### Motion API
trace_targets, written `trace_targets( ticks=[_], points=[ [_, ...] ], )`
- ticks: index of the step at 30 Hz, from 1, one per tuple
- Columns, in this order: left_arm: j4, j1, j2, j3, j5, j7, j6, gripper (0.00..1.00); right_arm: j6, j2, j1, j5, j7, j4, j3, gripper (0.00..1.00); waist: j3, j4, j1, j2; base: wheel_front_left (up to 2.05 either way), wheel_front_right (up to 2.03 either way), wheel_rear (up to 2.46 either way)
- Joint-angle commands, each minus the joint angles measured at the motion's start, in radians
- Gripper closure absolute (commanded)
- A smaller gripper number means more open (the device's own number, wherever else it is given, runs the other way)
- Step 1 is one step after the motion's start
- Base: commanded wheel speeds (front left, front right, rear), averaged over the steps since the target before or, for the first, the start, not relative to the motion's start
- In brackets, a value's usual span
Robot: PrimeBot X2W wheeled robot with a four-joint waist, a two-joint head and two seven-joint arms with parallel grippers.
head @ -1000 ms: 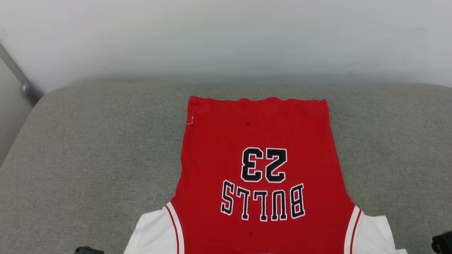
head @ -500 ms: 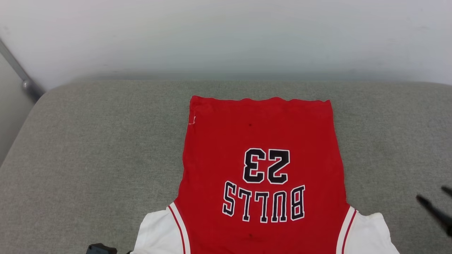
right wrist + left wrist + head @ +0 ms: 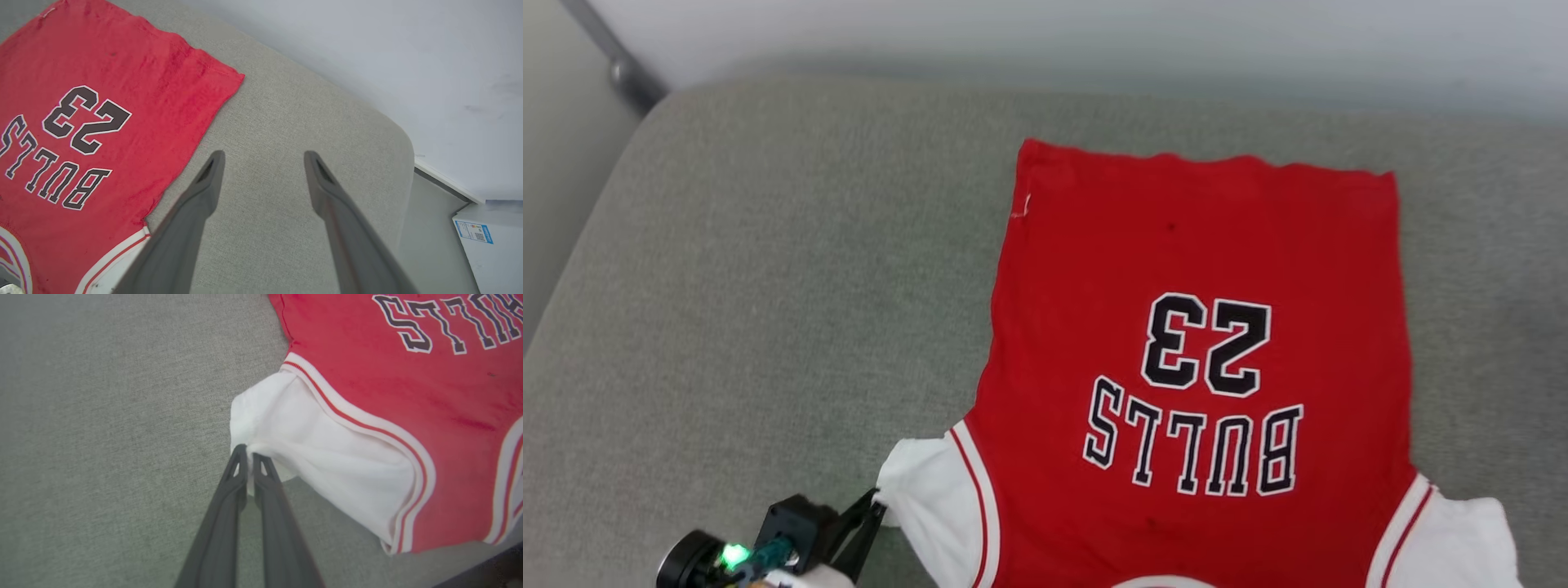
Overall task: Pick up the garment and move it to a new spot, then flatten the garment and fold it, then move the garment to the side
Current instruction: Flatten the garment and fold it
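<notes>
The garment (image 3: 1201, 269) is a red T-shirt with white sleeves, lying flat and print-up on the grey cushion, hem at the far side. My left gripper (image 3: 870, 510) is at the lower left, shut on the edge of the near-left white sleeve (image 3: 927, 498). In the left wrist view the left gripper (image 3: 248, 453) has its fingers pinched together on the sleeve (image 3: 310, 457), which is pulled into a point there. My right gripper (image 3: 263, 157) hovers open above bare cushion, to the right of the garment (image 3: 94, 102), holding nothing.
The grey cushion (image 3: 768, 286) runs wide to the left of the garment and ends at a white wall behind. A metal rail (image 3: 613, 57) stands at the far left corner. Beyond the cushion's right edge are the floor and a white box (image 3: 494, 241).
The head camera has tilted down and turned, shifting the whole picture. My left gripper now shows gripping the left sleeve. The right gripper opened, let go of the right sleeve and moved off it.
</notes>
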Motion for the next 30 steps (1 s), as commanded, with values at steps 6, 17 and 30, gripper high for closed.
trace_targets(
  ticks=[6, 17, 30],
  points=[
    [-0.027, -0.077, -0.037, 0.012, 0.048, -0.005, 0.006, 1.00, -0.001, 0.057, -0.260, -0.055, 0.285, 0.094, 0.078, 0.00, 0.185, 0.100, -0.0001, 0.0000, 0.00, 0.00, 0.00],
    [-0.063, -0.162, -0.081, 0.022, 0.116, -0.007, 0.023, 1.00, -0.001, 0.216, -0.488, -0.214, 0.441, 0.273, 0.107, 0.00, 0.361, 0.169, -0.0001, 0.0000, 0.00, 0.00, 0.00],
    [-0.055, -0.190, -0.117, 0.025, 0.136, -0.005, 0.024, 1.00, -0.001, 0.261, -0.332, -0.221, 0.424, 0.335, 0.115, 0.51, 0.418, 0.189, -0.0001, 0.0000, 0.00, 0.00, 0.00]
  ],
)
